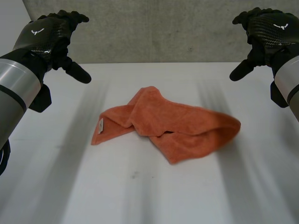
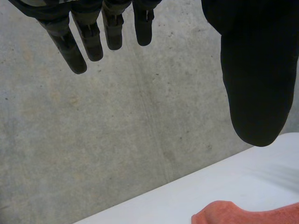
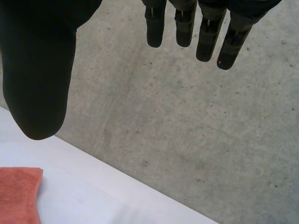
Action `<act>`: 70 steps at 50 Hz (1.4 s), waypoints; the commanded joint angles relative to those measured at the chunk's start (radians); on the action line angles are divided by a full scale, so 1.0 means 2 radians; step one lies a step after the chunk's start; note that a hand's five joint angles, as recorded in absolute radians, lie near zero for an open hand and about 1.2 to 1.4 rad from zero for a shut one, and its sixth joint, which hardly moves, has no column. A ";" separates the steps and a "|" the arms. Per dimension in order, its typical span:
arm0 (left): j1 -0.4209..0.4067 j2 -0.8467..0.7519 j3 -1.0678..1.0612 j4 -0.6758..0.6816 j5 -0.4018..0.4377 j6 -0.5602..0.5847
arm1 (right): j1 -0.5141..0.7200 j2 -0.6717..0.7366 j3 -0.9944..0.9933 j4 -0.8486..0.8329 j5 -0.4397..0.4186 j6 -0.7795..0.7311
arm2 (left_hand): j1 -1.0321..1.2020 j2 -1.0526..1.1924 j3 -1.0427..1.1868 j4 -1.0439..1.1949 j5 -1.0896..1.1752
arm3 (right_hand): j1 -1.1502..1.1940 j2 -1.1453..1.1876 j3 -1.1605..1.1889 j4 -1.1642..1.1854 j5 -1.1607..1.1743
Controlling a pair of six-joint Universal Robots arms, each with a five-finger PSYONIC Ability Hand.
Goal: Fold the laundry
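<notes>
Bright even light, white table (image 1: 140,196), dimmer grey wall (image 1: 163,28), towel (image 1: 177,126) softly shaded in folds

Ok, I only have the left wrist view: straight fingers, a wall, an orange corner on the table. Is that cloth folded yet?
Observer: No, the head view shows the orange towel lying crumpled, unfolded, on the white table.
Operator: Where is the right hand?
Observer: The right hand is raised at the table's right side, fingers relaxed, holding nothing.
Operator: Any label?
Observer: A small white tag sits at the towel's corner on the robot's left side.
</notes>
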 commanded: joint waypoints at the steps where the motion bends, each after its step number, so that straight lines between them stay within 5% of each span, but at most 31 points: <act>1: 0.000 -0.001 0.000 0.000 0.001 0.000 | 0.000 0.001 0.002 0.000 -0.013 0.000 | -0.011 -0.012 -0.019 -0.014 -0.021 | -0.014 -0.022 -0.018 -0.028 -0.029; 10: -0.003 -0.014 -0.002 0.003 0.006 0.003 | 0.001 0.005 0.002 0.006 -0.036 -0.015 | -0.011 -0.012 -0.019 -0.014 -0.021 | -0.014 -0.022 -0.018 -0.028 -0.029; 18: -0.006 -0.084 0.007 0.008 0.044 0.014 | 0.000 0.031 0.004 0.035 -0.040 -0.102 | 0.002 0.001 -0.005 -0.001 -0.008 | -0.014 -0.022 -0.018 -0.028 -0.029; 31: -0.050 -0.320 0.113 0.088 0.072 0.162 | -0.010 0.198 -0.004 0.028 -0.056 -0.058 | 0.001 0.000 -0.007 -0.002 -0.009 | -0.014 -0.022 -0.018 -0.028 -0.029; 41: -0.052 -0.424 0.157 0.131 0.127 0.189 | -0.005 0.309 -0.049 -0.028 -0.064 -0.030 | 0.024 0.023 0.017 0.021 0.014 | 0.020 0.013 0.016 0.006 0.006; 45: -0.052 -0.437 0.160 0.131 0.128 0.190 | -0.005 0.341 -0.073 -0.028 -0.064 -0.031 | 0.109 0.108 0.102 0.106 0.099 | 0.156 0.149 0.152 0.143 0.142; 50: -0.052 -0.436 0.166 0.139 0.120 0.189 | -0.004 0.360 -0.100 -0.037 -0.064 -0.030 | 0.497 0.497 0.490 0.494 0.487 | 0.596 0.589 0.592 0.583 0.582; 54: -0.052 -0.435 0.180 0.146 0.115 0.190 | -0.004 0.363 -0.125 -0.044 -0.064 -0.033 | 0.593 0.592 0.586 0.590 0.583 | 0.597 0.589 0.593 0.583 0.582; 64: -0.052 -0.429 0.175 0.165 0.110 0.189 | -0.005 0.364 -0.137 -0.034 -0.063 -0.028 | 0.599 0.599 0.592 0.597 0.589 | 0.597 0.589 0.593 0.583 0.582; 70: -0.051 -0.410 0.148 0.166 0.110 0.188 | -0.006 0.367 -0.137 -0.010 -0.077 -0.028 | 0.599 0.599 0.592 0.597 0.589 | 0.452 0.445 0.448 0.439 0.438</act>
